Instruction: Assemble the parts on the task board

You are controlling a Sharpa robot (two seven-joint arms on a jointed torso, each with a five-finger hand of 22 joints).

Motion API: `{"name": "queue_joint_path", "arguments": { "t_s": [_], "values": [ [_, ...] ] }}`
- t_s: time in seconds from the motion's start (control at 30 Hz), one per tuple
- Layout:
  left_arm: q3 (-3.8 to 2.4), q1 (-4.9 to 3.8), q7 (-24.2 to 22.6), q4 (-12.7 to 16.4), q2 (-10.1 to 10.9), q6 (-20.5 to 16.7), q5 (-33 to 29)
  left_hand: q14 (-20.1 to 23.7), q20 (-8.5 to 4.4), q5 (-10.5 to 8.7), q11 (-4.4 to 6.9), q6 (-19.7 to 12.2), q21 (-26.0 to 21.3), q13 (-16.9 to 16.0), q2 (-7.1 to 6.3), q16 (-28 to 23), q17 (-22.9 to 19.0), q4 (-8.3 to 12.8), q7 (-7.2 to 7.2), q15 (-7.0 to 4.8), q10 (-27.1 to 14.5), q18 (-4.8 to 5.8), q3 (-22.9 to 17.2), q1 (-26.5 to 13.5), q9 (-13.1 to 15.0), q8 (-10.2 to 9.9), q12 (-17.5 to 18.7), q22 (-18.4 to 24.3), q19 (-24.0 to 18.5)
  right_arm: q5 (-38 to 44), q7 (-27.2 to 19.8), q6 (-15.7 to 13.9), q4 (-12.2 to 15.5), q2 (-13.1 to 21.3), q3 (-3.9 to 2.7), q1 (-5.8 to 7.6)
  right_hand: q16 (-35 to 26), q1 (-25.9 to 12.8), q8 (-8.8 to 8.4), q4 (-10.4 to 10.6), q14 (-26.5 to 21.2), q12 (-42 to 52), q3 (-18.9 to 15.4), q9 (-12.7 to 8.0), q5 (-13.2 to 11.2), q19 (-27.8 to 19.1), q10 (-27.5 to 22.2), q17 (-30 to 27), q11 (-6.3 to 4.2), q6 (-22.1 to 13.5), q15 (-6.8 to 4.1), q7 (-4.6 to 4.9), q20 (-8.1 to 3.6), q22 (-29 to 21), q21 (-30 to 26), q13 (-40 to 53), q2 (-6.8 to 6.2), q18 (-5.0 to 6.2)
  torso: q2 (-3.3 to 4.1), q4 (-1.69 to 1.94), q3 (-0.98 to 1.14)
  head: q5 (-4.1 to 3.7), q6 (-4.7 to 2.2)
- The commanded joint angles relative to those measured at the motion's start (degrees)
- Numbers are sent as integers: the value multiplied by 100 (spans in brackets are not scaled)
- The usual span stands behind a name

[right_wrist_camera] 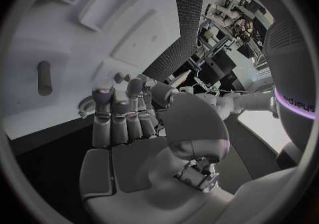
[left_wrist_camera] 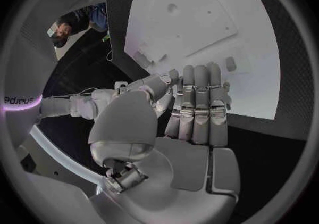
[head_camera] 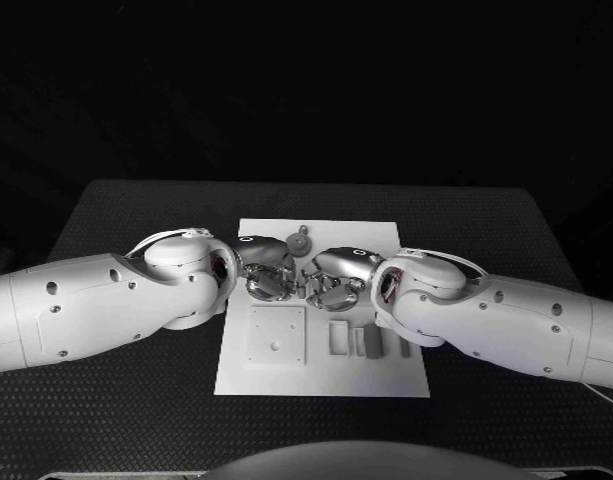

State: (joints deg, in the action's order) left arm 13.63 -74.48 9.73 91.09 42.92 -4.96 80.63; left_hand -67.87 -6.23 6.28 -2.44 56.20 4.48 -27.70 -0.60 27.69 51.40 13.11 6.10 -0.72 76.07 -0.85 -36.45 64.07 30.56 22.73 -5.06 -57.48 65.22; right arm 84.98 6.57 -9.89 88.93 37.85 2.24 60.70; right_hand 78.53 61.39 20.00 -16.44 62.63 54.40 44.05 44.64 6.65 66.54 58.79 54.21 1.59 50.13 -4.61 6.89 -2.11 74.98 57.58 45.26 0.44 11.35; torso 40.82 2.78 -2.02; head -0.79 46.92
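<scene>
Met fingertip to fingertip over task board [head_camera: 321, 375] centre: left hand [head_camera: 263, 268] from nine o'clock, right hand [head_camera: 338, 278] from three, probably steadying a part. Whether either hand holds it, and by which bit, is impossible to tell.

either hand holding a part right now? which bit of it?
Cannot be told. Both the left hand and the right hand are over the task board, fingers curled together; whether anything is gripped between them stays hidden.

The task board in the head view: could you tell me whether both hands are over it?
Yes, the left hand and the right hand meet above the middle of the white task board.
</scene>
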Motion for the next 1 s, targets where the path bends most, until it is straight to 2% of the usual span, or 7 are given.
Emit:
{"name": "queue_joint_path", "arguments": {
  "t_s": [0.03, 0.23, 1.0],
  "values": [
    [-3, -1, -78, 25, -10, 22, -20, -31, -1, 20, -17, 56, -21, -5, 40, -26, -9, 3, -6, 7, 37, 69, -26, -12, 455, 16, 30, 6, 47, 18, 6, 119, -48, -38, -2, 2, 6, -53, 15, 3, -1, 25, 40, 45, -11, -18, 8, -7, -47, 26, -29, 58, -41, 91, -6, 10, 6, 365, 1, -2, 6, -7, 6],
    [-3, -1, -92, 44, -24, -5, -40, -39, -2, 21, -14, 59, -21, -8, 34, -26, -8, 2, -7, 5, 44, 68, -23, -17, 468, 16, 31, 6, 54, -49, -10, 153, -133, -128, -1, 2, 6, -60, 13, 4, -4, 23, 45, 102, -11, -21, 3, -7, -45, 10, -28, 59, -41, 91, -7, 11, 12, 365, 2, 1, 4, -2, 5],
    [-3, -1, -89, -21, -10, 75, -42, -50, -6, 27, -11, 61, -21, -12, 29, -26, -8, 3, -9, 1, 54, 67, -24, -20, 487, 15, 34, 6, 63, 49, 25, 69, -89, -84, 0, 0, 10, -71, 45, 0, -5, 28, 54, 295, -11, -24, -1, -4, -58, 41, -38, 44, -42, 94, -2, 17, 25, 365, 1, -1, 8, 5, -1]
  ]
}}
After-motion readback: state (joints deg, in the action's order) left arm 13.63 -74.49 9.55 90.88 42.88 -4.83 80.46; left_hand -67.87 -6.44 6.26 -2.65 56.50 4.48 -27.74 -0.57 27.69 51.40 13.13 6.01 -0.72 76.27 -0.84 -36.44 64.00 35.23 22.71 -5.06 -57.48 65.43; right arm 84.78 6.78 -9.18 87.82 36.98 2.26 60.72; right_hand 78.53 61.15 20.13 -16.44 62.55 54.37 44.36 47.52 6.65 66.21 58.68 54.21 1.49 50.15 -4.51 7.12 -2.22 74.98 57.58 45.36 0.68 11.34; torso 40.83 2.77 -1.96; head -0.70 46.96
